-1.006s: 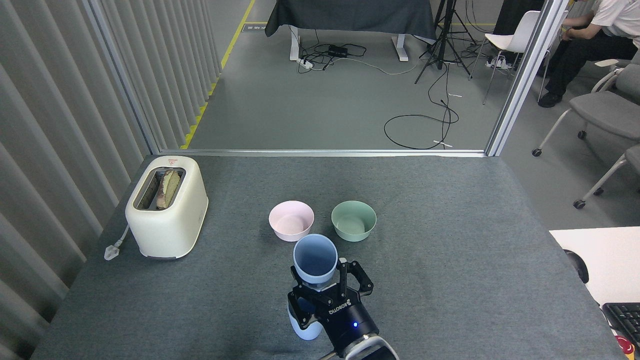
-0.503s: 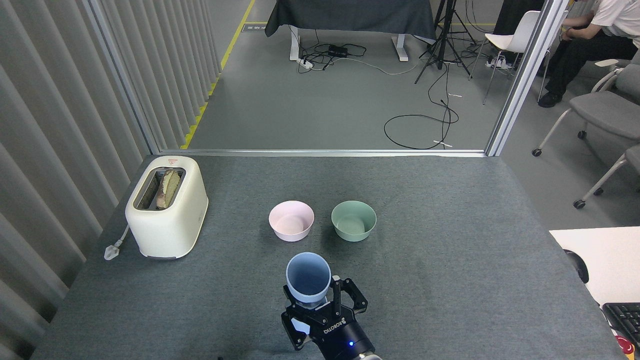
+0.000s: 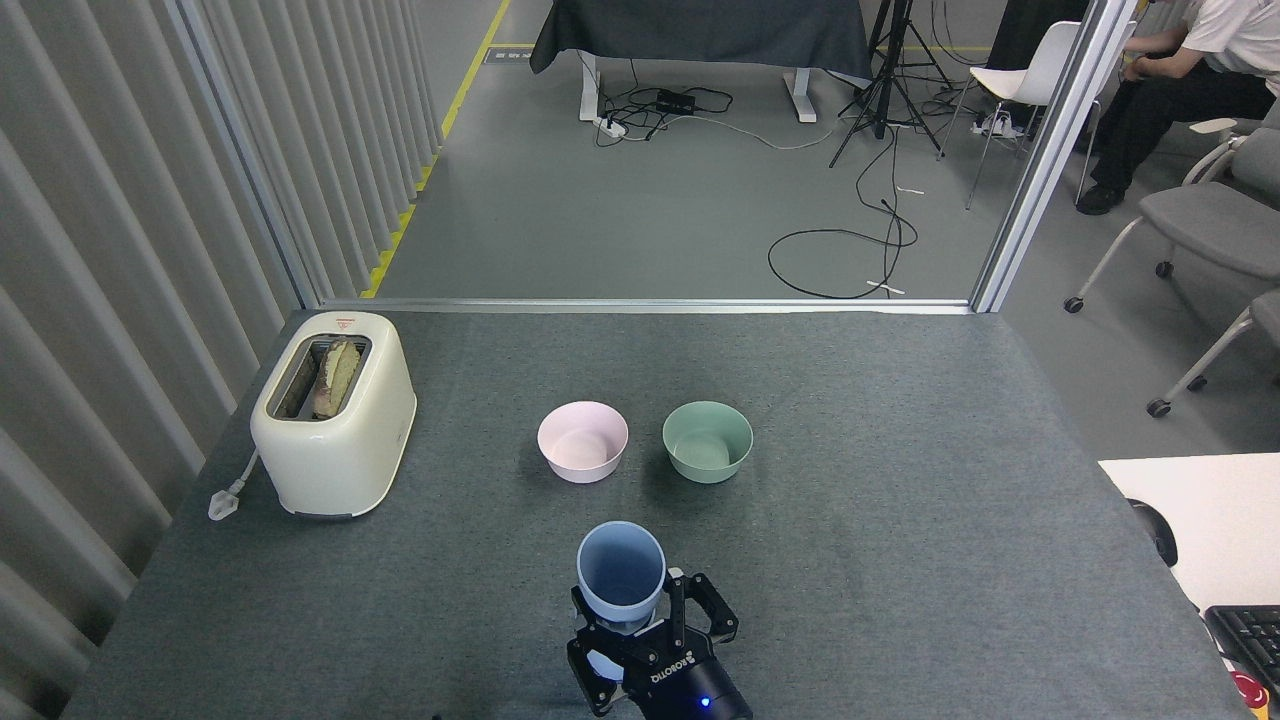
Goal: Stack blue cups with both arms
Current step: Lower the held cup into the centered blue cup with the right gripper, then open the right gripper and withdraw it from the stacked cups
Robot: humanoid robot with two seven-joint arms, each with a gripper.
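Note:
A dusty-blue cup (image 3: 620, 575) stands upright with its mouth open toward me, near the table's front edge and in front of the two bowls. My right gripper (image 3: 645, 615), black with white lettering, comes in from the bottom edge and is shut on the cup's lower wall, one finger (image 3: 703, 603) on each side. Through the links of the left finger shows a pale blue patch (image 3: 600, 665), seemingly a second blue cup under the first. It is mostly hidden, and I cannot tell whether the two cups touch. My left gripper is out of view.
A pink bowl (image 3: 583, 441) and a green bowl (image 3: 707, 441) sit side by side behind the cup. A cream toaster (image 3: 333, 412) holding bread stands at the left with its plug on the grey table (image 3: 900, 520). A white desk corner (image 3: 1200, 510) lies at right.
The right gripper has drawn back toward the front edge and moved lower with the blue cup. The pale blue cup below it, plain a second ago, is now almost covered.

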